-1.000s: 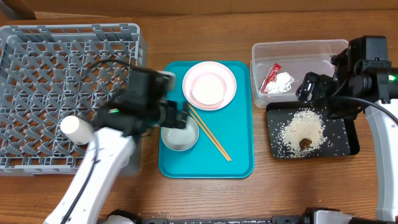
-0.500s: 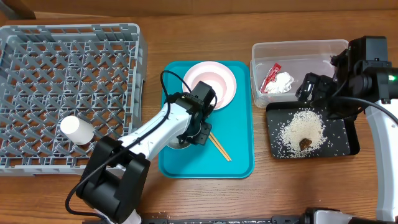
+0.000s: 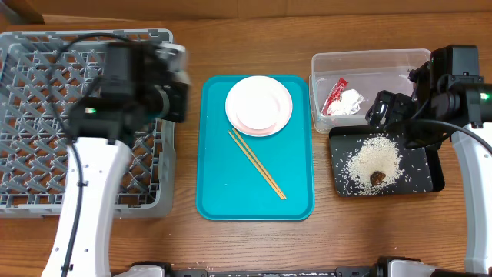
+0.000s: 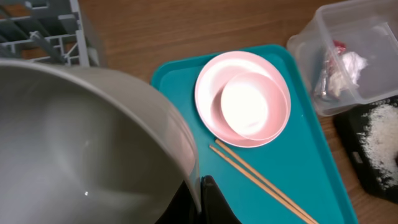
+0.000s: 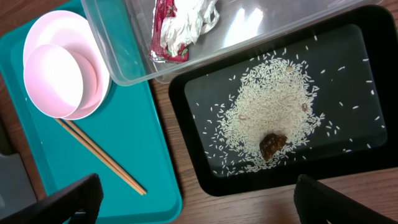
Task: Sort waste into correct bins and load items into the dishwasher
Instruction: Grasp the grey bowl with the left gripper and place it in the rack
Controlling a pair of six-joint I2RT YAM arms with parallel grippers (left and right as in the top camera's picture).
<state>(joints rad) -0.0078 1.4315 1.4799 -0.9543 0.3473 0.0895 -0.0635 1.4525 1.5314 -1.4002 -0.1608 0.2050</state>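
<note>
At the bench's far-left corner, by the right wall of the grey rack (image 3: 84, 35), the left gripper (image 4: 198, 200) is closed on the rim of one white bowl (image 4: 81, 137), which is tilted with its hollow toward the wrist camera. The right gripper (image 5: 199, 205) is spread wide and empty above the black tray (image 3: 430, 181), which holds rice (image 3: 373, 158) and one brown lump (image 3: 378, 178). One clear tub (image 3: 384, 61) holds one red wrapper (image 3: 335, 94) and one tissue (image 3: 350, 101). On the teal tray (image 3: 231, 192) lie one plate (image 4: 208, 109) carrying one dish (image 4: 252, 106) and two chopsticks (image 3: 257, 165). The chopsticks lie side by side, their long axis slanting from the plate toward the near-right corner.
</note>
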